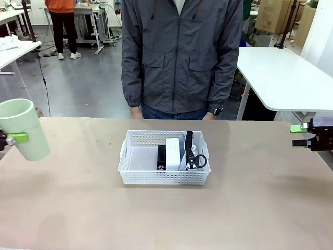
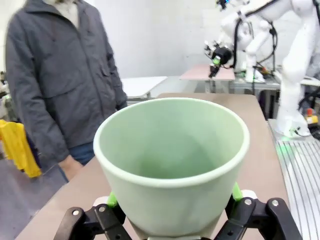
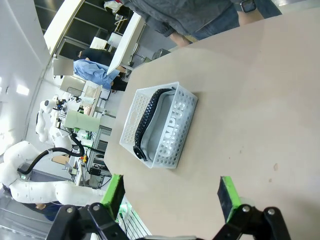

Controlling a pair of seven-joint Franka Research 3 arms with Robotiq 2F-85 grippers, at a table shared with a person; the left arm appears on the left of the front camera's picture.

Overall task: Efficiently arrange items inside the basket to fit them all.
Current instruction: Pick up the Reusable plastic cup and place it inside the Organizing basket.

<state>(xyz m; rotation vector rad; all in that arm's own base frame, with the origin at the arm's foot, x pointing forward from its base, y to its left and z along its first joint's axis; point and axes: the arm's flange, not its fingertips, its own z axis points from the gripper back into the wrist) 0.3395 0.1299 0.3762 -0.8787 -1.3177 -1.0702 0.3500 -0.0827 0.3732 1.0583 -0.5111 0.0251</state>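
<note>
Both tools are the same build: black linkage fingers with round silver screws at the joints and bright green pads on the tips. The left tool (image 2: 172, 202) shows its green pads as small slivers, while the right tool (image 3: 170, 192) has long flat ones. The person (image 1: 179, 57) wears a dark grey zip jacket with flap chest pockets, jeans and a black wristwatch (image 1: 216, 111).

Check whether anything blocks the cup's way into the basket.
Nothing visible does. Bare table lies between the cup, held at the table's left edge, and the basket, whose left part is free.
</note>
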